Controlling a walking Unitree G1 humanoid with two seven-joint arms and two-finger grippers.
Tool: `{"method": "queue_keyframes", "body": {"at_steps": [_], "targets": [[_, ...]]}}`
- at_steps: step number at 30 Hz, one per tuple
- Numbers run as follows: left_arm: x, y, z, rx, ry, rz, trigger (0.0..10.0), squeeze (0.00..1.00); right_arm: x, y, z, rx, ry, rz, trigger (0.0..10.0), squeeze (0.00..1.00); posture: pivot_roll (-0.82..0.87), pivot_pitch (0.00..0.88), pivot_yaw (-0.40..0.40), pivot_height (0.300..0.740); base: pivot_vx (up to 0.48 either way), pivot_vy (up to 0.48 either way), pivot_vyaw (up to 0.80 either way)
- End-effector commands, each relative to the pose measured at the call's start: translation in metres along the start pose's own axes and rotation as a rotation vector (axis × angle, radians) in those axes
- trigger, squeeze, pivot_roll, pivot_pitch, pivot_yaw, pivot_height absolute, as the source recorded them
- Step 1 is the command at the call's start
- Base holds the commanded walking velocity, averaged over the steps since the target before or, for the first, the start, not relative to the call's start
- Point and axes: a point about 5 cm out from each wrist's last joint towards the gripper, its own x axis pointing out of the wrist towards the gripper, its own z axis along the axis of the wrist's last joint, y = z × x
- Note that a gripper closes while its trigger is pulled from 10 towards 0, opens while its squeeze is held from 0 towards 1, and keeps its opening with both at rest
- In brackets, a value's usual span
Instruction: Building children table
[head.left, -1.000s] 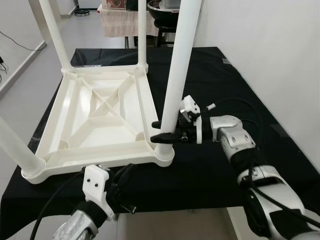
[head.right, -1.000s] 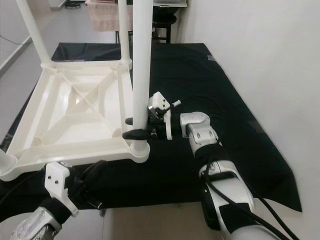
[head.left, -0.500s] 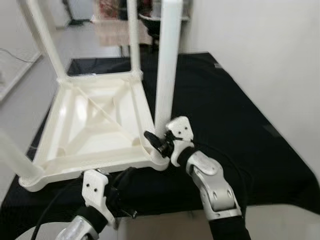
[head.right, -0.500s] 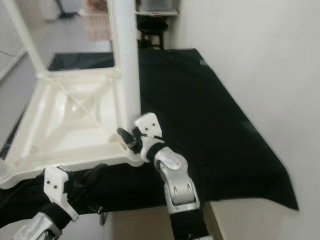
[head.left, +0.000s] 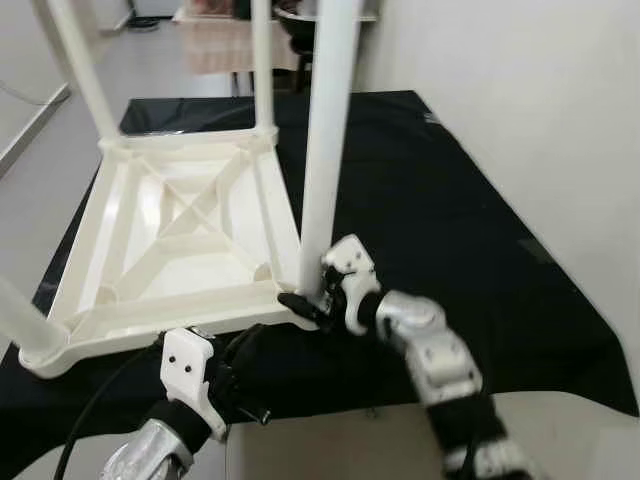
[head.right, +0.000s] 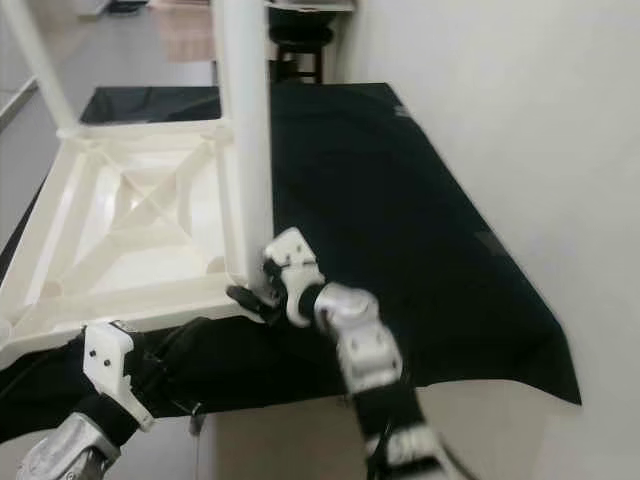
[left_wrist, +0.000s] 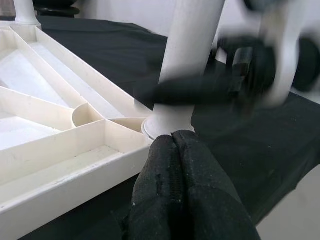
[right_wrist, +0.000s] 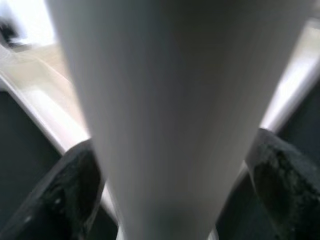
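Right tool (head.left: 312, 300) sits at the base of the near right white round plastic leg (head.left: 326, 150), black fingers (right_wrist: 75, 190) either side of the leg and clamped on it, low by the corner socket. Leg stands upright in the near right corner of the upturned white plastic children's table top with ribbed cross-braced underside (head.left: 180, 240). Left tool (left_wrist: 177, 190) has fingers pressed together, holding nothing, resting just beside the near edge of that top close to the same socket; from the head view its white wrist block sits below the front edge.

The white top lies face down on the black cloth-covered table (head.left: 450, 220), near the front and left of it. Far right white leg (head.left: 262, 60) and far left white leg (head.left: 80, 70) stand in their corners, near left white leg (head.left: 20, 315) leans out of frame. All four legs appear in sockets.

Step in hand looks like seating the last leg. To do it well: keep the grip low and square, press straight down along the leg's axis, no sideways lever or the top will slide on the cloth. Left tool should brace the front edge. Whether the leg is fully home can't be told, socket rim partly hidden by the fingers
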Motion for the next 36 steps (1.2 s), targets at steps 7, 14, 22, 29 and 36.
{"method": "queue_keyframes", "body": {"at_steps": [7, 14, 22, 29, 36], "targets": [[0.001, 0.0, -0.005, -0.002, 0.018, 0.013, 10.0, 0.0, 0.005, -0.002, 0.012, -0.04, 0.001, 0.42, 10.0, 0.0, 0.13, 0.045, -0.077, 0.74, 0.0, 0.0, 0.0], [0.002, -0.002, -0.006, -0.002, 0.019, 0.012, 10.0, 0.0, 0.013, -0.014, 0.011, 0.057, 0.029, 0.512, 0.0, 0.0, 0.14, 0.044, -0.085, 0.74, 0.0, 0.0, 0.0], [0.003, -0.005, -0.005, -0.004, 0.014, 0.011, 10.0, 0.0, -0.001, -0.027, -0.008, 0.031, 0.045, 0.36, 0.0, 0.0, 0.14, 0.057, -0.091, 0.74, 0.0, 0.0, 0.0], [0.0, -0.005, -0.003, -0.003, 0.011, 0.015, 10.0, 0.0, -0.006, -0.021, -0.031, 0.094, 0.059, -0.069, 0.0, 0.0, 0.12, 0.078, -0.098, 0.74, 0.0, 0.0, 0.0], [-0.003, -0.002, -0.002, -0.005, 0.014, 0.015, 10.0, 0.0, 0.005, 0.036, -0.041, 0.23, 0.082, -0.431, 0.0, 0.0, 0.13, 0.083, -0.082, 0.74, 0.0, 0.0, 0.0]]}}
